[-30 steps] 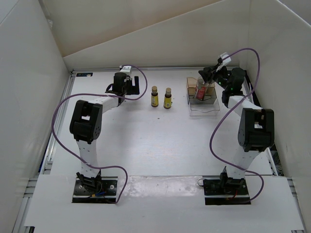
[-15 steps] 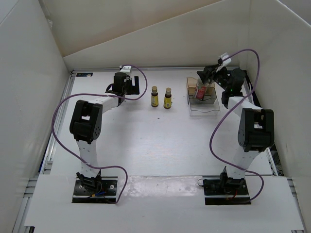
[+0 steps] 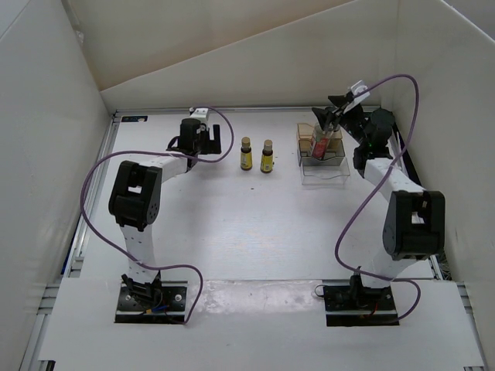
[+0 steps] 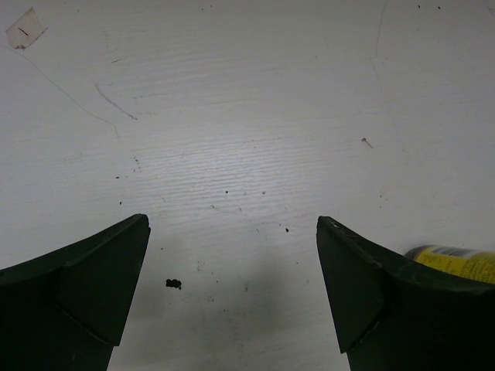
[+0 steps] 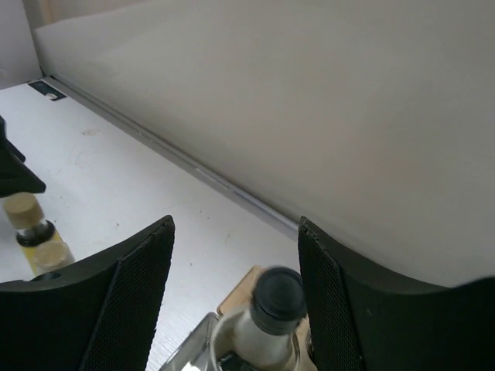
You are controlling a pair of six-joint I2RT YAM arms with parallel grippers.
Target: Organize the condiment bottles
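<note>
A white worktop [image 3: 232, 224] is enclosed by pale walls [image 3: 46, 116]. A black-capped bottle [image 5: 277, 297] is seen in a clear bin [image 3: 325, 179], below the spread, empty right fingers [image 5: 116, 301]. Two yellow-labelled bottles [image 3: 246, 154] are set near the far edge. The left fingers [image 4: 77, 294] are held apart over bare worktop, gripping nothing.

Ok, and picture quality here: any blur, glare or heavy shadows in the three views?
Top external: even, soft light on the table, sharp, no glare. Left wrist: specks on the table crisp, the fingers nearly black, a faint shadow between them. Right wrist: the black-capped bottle close to the lens looks soft; the wall behind is flat and featureless.
</note>
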